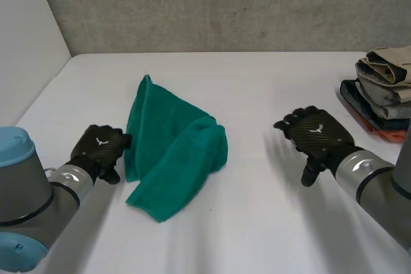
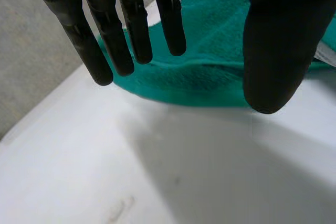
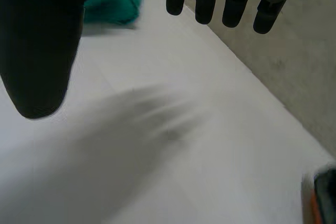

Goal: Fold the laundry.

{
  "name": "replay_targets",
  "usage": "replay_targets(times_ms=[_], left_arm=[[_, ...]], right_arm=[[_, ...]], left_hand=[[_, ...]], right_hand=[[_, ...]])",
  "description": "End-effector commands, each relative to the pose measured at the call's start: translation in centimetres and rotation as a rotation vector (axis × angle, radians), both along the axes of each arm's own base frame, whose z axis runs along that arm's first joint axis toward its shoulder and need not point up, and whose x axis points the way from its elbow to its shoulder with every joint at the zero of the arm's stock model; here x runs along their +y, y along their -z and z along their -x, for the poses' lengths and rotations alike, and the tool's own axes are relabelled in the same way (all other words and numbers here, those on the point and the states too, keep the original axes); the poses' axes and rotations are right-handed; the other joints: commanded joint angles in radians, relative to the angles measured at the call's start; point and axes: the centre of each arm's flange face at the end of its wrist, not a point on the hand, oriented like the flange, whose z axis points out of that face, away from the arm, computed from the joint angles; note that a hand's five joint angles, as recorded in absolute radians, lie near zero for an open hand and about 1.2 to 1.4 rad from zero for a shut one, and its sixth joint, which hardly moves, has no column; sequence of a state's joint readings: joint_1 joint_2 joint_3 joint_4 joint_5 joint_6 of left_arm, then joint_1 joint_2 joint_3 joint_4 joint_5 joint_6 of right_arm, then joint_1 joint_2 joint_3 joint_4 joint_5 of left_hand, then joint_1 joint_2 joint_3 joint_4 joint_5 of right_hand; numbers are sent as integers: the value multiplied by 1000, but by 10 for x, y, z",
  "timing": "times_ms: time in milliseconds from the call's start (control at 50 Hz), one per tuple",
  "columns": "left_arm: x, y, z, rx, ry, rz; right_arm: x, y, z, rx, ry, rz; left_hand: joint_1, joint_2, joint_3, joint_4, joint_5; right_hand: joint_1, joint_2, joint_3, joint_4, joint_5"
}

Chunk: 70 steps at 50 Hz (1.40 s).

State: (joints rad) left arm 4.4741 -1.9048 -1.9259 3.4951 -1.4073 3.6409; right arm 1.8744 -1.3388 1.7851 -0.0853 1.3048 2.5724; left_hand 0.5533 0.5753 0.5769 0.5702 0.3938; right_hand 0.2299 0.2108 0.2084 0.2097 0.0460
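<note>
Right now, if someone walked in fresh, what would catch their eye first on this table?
The green towel lies loosely bunched in the middle of the white table, the one bright thing there. The left hand is beside its left edge with fingers straight, and the right hand is open over bare table, apart from the towel. A stack of folded laundry sits at the table's right edge.

A white table [image 1: 257, 235] was seen stretched wide across the scene, its top smooth and matte. Along its far edge a rough grey wall [image 1: 225, 4] was met, and a plain white panel [image 1: 26, 36] was set down one side. At the table's right edge a stack of folded clothes [image 1: 384, 88] was piled up: tan on top, grey beneath, dark blue and orange lowest.
</note>
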Motion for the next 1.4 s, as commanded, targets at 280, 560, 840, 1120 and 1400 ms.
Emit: replay_targets(times_ms=[280, 560, 840, 1120, 1400], left_arm=[[-1, -45, -11, 85, -54, 118], [2, -62, -17, 171, -84, 149], [5, -69, -2, 188, -33, 170], [15, -9, 40, 200, 62, -42], [-1, 15, 60, 170, 70, -60]], right_arm=[[52, 30, -167, 82, -703, 54], [42, 64, -196, 153, -765, 131], [-10, -73, -135, -446, -191, 164], [5, -144, -88, -699, -9, 200], [-77, -116, -28, -684, 257, 197]], left_hand=[[-93, -115, -117, -110, -108], [-149, -171, -173, -166, -164], [-170, -191, -193, -186, -185], [-202, -224, -225, -219, -217], [-117, -139, -140, -134, -132]], right_hand=[[11, 30, 32, 31, 20], [1166, 1185, 1188, 1187, 1176], [1166, 1185, 1188, 1187, 1176], [1166, 1185, 1188, 1187, 1176], [1166, 1185, 1188, 1187, 1176]])
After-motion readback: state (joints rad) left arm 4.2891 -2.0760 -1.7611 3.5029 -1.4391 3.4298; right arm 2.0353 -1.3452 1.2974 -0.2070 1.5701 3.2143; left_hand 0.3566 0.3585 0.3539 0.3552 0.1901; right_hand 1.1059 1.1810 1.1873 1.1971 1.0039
